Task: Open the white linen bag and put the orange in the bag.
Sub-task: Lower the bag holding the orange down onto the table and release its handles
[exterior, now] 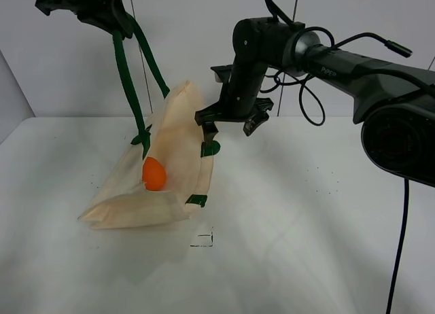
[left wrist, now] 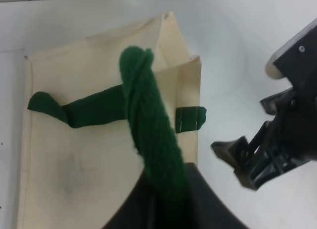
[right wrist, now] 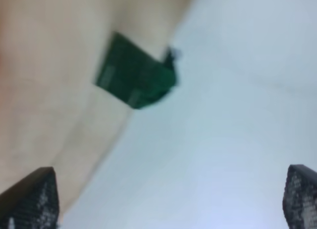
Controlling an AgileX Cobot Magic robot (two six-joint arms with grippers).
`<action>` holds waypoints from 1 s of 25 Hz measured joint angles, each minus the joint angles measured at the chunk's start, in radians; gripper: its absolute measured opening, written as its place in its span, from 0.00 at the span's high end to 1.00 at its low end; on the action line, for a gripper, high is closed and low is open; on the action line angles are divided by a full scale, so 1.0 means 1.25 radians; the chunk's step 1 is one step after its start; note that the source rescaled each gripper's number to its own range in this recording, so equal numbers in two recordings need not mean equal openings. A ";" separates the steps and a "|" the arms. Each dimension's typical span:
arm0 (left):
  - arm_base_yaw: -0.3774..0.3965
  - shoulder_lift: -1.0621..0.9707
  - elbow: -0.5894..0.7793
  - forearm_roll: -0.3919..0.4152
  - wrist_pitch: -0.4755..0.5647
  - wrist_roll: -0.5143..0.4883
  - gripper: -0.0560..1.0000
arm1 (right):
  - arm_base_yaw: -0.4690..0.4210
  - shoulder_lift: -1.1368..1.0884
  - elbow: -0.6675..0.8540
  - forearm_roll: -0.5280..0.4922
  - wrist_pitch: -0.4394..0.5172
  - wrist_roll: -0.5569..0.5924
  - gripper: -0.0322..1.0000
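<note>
Cream cloth of the white linen bag (exterior: 173,134) sags on the worktop (exterior: 306,212), its mouth held up by one green strap handle (exterior: 126,76), which the left gripper (exterior: 109,18) pinches high above the bag. The orange (exterior: 153,173) lies inside the bag. The right gripper (exterior: 231,124), fingers spread wide, hovers beside the bag's raised rim.

Cream white linen bag (exterior: 178,127) with dark green handles (exterior: 126,76); the orange (exterior: 153,173) is vivid orange.
</note>
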 joint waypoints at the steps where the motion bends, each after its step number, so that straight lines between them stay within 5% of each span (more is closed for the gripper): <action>1: 0.000 0.000 0.000 0.000 0.000 0.000 0.95 | -0.011 0.000 0.000 -0.002 0.000 0.002 0.00; 15: 0.000 0.000 0.000 0.000 0.000 0.000 0.95 | -0.312 0.000 0.000 -0.061 0.016 0.000 0.00; 25: 0.000 0.000 0.000 0.000 0.000 0.000 0.95 | -0.341 -0.054 0.046 -0.057 0.017 -0.006 0.00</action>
